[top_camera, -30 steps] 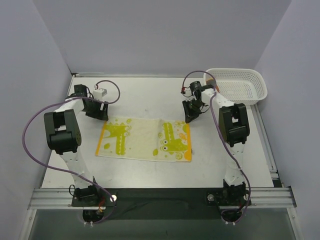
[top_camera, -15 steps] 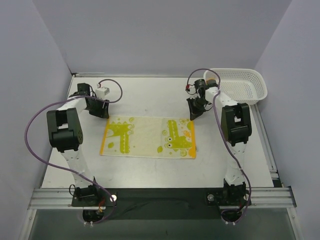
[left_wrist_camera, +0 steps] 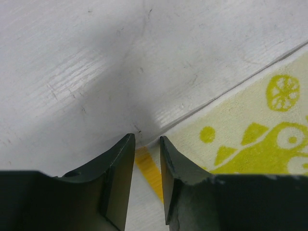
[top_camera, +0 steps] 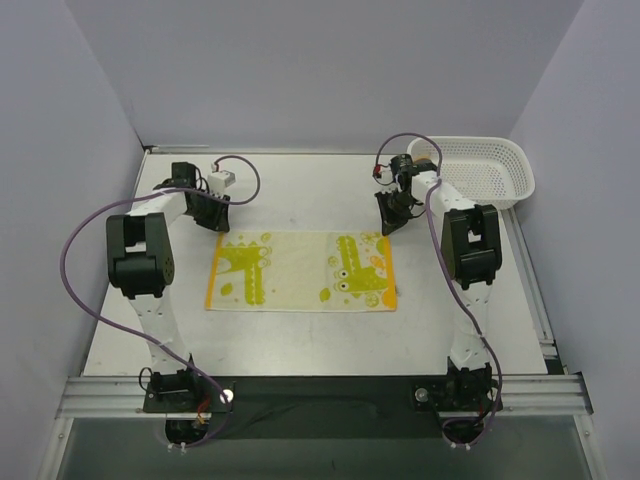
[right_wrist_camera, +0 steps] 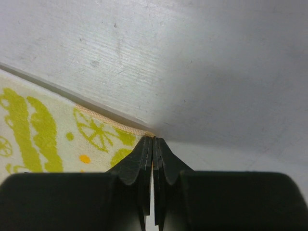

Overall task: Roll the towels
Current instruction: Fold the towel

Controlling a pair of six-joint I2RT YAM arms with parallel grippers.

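One pale yellow towel (top_camera: 300,270) is all that shows. It lies opened out flat on the white table (top_camera: 300,195), midway between the two arms, with its long side running left to right. I judge it is spread this way to give a smooth sheet before any rolling, and nothing is rolled yet. The white mesh basket (top_camera: 470,141) stands well apart at the far right corner, out of the work.

Both grippers sit low at the towel's far corners, probably to draw it taut and square. The right gripper (right_wrist_camera: 152,138) has its jaws pressed tight together at the far right corner with a sliver of orange at the tips, so it seems to pinch the cloth. The left gripper (left_wrist_camera: 146,139) stands part open. The orange hem (left_wrist_camera: 147,168) of the far left corner lies in the narrow gap between its jaws, not yet nipped.

The towel is thin and uncreased, printed with lime-green cartoon creatures and citrus slices, and has orange bands along its short ends.
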